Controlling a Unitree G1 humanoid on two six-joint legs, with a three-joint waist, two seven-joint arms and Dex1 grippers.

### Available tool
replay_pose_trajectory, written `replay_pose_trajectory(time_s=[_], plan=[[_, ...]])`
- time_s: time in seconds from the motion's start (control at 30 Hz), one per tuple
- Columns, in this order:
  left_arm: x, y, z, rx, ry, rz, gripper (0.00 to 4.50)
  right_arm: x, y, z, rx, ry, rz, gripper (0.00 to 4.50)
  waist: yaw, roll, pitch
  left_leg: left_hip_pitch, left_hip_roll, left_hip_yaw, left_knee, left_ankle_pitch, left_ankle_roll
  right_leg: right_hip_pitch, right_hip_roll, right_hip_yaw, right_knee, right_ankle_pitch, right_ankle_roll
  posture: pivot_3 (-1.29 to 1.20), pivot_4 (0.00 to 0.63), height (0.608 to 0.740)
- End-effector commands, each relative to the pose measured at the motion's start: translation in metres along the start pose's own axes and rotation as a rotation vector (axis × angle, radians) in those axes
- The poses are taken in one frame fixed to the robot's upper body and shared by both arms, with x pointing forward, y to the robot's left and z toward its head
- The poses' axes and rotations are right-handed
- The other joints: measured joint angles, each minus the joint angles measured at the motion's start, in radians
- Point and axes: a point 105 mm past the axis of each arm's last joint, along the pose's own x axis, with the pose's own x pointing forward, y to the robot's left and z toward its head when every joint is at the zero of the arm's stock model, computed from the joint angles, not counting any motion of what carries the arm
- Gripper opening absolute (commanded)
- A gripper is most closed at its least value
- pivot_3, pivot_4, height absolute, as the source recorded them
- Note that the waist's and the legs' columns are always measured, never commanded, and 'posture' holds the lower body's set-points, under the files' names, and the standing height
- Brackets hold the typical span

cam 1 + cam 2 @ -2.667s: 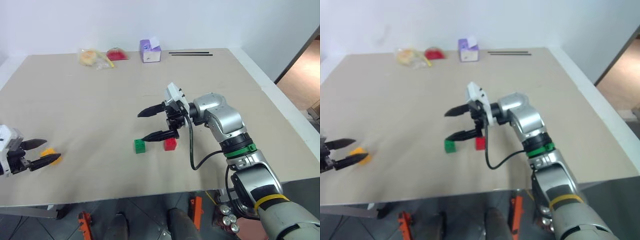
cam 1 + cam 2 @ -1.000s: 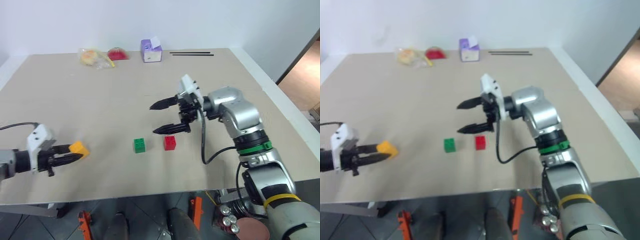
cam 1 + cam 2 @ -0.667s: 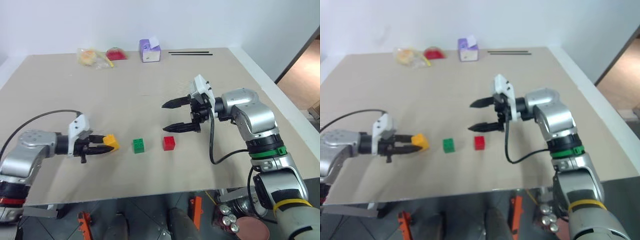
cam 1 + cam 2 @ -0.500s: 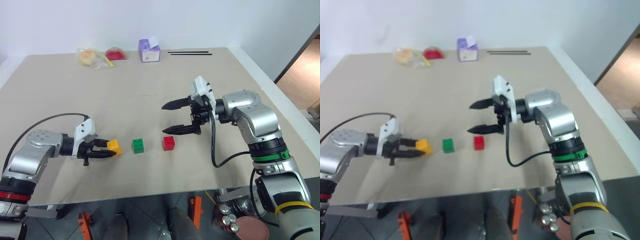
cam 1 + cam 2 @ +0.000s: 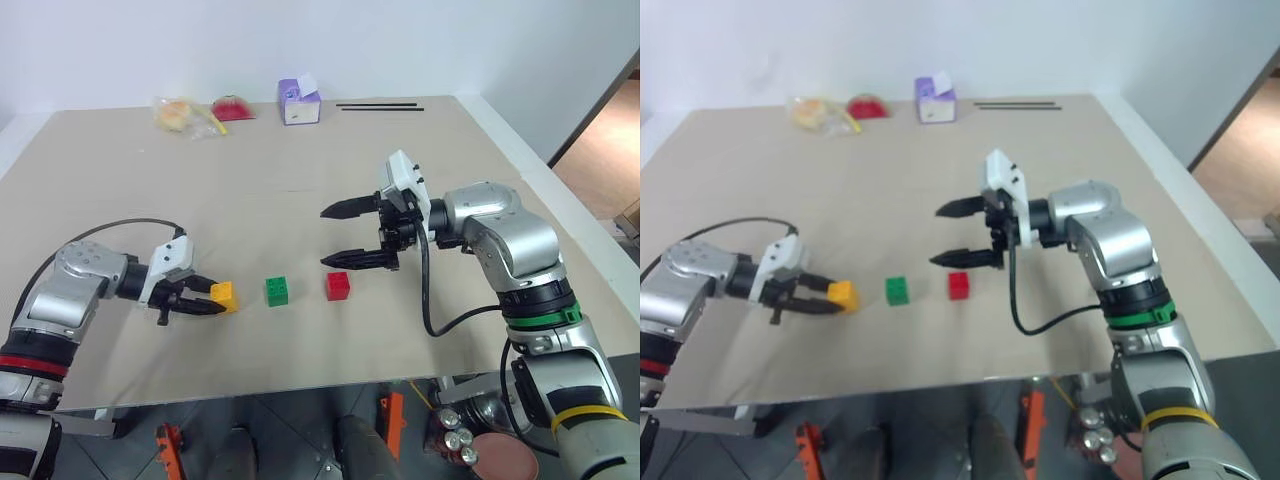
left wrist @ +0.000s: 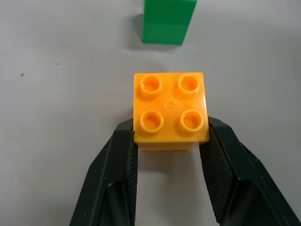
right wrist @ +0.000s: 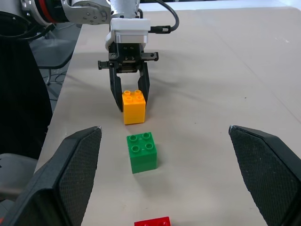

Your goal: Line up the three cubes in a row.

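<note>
- A robot test room or lab, judging by the bare setup.
- A plain white wall (image 5: 420, 40) stands behind a wide beige tabletop (image 5: 300, 180), which carries 3 toy cubes.
- Loose props sit at the far edge: a purple and white box (image 5: 300, 101), bagged items (image 5: 190, 115), two thin black rods (image 5: 380, 107).
- Orange stand feet (image 5: 168, 450) show under the near edge.

On the table (image 5: 300, 200), three cubes lie in one row across my front. The middle cube (image 5: 277, 291) sits between the left cube (image 5: 225, 296) and the right cube (image 5: 338, 286), each apart from its neighbour. My left gripper (image 5: 205, 300) holds the left cube at the row's left end. My right gripper (image 5: 335, 236) hangs just behind and above the right cube. A box (image 5: 300, 101), a clear bag, a red item and two thin rods (image 5: 380, 107) lie along the far edge.
</note>
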Motion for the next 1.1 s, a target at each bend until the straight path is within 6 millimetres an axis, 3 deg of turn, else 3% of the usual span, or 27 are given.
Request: replay_pose_trajectory(time_s=[0.03, 0.2, 0.27, 0.47, 0.5, 0.63, 0.9, 1.0, 1.1], plan=[[-0.008, 0.005, 0.003, 0.025, 0.022, 0.015, 1.31, -0.005, 0.0, 0.015, -0.054, -0.034, -0.017, 4.5, 0.0, 0.0, 0.0, 0.0, 0.0, 0.0, 0.0, 0.0, 0.0, 0.0, 0.0, 0.0, 0.0, 0.0, 0.0, 0.0, 0.15, 0.74], [-0.01, 0.004, 0.002, 0.027, 0.039, 0.004, 1.31, -0.005, 0.0, 0.014, -0.052, -0.037, -0.015, 4.5, 0.0, 0.0, 0.0, 0.0, 0.0, 0.0, 0.0, 0.0, 0.0, 0.0, 0.0, 0.0, 0.0, 0.0, 0.0, 0.0, 0.15, 0.74], [-0.012, 0.003, 0.001, 0.026, 0.043, 0.005, 2.34, -0.005, 0.001, 0.014, -0.051, -0.037, -0.013, 4.5, -0.001, 0.0, 0.0, 0.0, 0.0, 0.0, 0.0, 0.0, 0.0, 0.0, 0.0, 0.0, 0.0, 0.0, 0.0, 0.0, 0.15, 0.74], [-0.014, 0.002, 0.004, 0.031, 0.041, 0.005, 4.35, -0.004, 0.0, 0.014, -0.051, -0.04, -0.011, 4.5, 0.0, 0.0, 0.0, 0.0, 0.0, 0.0, 0.0, 0.0, 0.0, 0.0, 0.0, 0.0, 0.0, 0.0, 0.0, 0.0, 0.15, 0.74], [-0.015, 0.002, 0.005, 0.032, 0.04, 0.006, 4.47, -0.004, 0.0, 0.014, -0.051, -0.041, -0.01, 4.5, 0.0, 0.0, 0.0, 0.0, 0.0, 0.0, 0.0, 0.0, 0.0, 0.0, 0.0, 0.0, 0.0, 0.0, 0.0, 0.0, 0.15, 0.74], [-0.021, 0.003, 0.012, 0.036, 0.019, 0.025, 4.47, -0.004, 0.0, 0.014, -0.05, -0.043, -0.008, 4.5, 0.0, 0.0, 0.0, 0.0, 0.0, 0.0, 0.0, 0.0, 0.0, 0.0, 0.0, 0.0, 0.0, 0.0, 0.0, 0.0, 0.15, 0.74], [-0.044, 0.012, 0.057, -0.058, -0.246, 0.162, 4.47, -0.011, -0.002, 0.015, -0.006, -0.087, -0.038, 4.5, 0.0, 0.0, 0.0, -0.001, 0.0, 0.0, 0.0, 0.0, 0.0, 0.0, 0.0, 0.0, 0.0, 0.0, 0.0, 0.0, 0.15, 0.74], [-0.06, 0.04, 0.077, -0.138, -0.538, 0.537, 4.47, -0.024, -0.024, 0.013, 0.046, -0.202, -0.29, 4.5, 0.006, 0.0, 0.0, -0.001, 0.0, -0.001, 0.001, 0.0, 0.0, 0.001, 0.0, 0.0, 0.0, 0.0, 0.001, 0.0, 0.15, 0.74], [-0.071, 0.053, 0.07, -0.244, -0.658, 0.869, 4.47, -0.038, -0.055, 0.001, 0.102, -0.272, -0.622, 4.5, 0.009, 0.0, 0.0, 0.0, 0.0, -0.001, 0.002, 0.0, 0.0, 0.002, 0.0, 0.0, 0.0, 0.001, 0.002, 0.0, 0.15, 0.74]])
